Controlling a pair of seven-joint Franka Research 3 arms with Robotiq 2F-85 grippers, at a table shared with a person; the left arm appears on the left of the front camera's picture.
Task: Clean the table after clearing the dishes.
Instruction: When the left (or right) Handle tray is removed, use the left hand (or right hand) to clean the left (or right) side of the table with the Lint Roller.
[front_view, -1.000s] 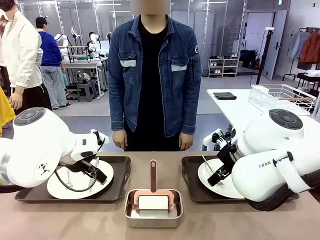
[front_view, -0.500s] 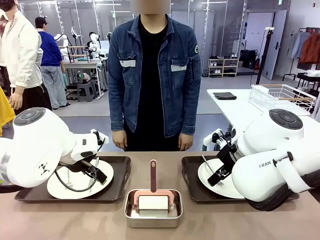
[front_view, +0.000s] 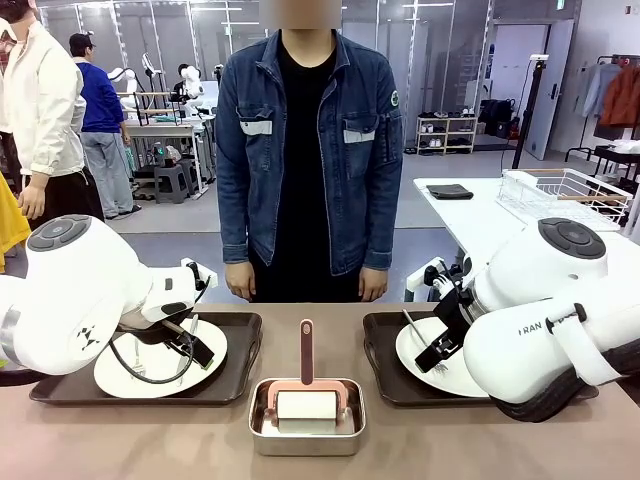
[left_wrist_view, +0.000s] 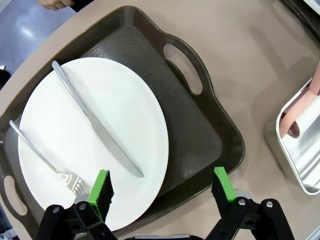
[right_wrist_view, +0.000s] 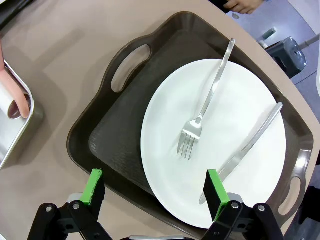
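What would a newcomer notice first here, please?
Open grippers hover over two white plates: the left gripper over the left plate, the right gripper over the right plate. Between the plates sits a steel pan holding a pink-handled roller, before a person in a denim jacket.

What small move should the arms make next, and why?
Probably lower both toward the near tray rims to grasp. The left end effector and right end effector hang open above the left tray and right tray, whose plates aren't yet cleared off the table, so wiping must wait.
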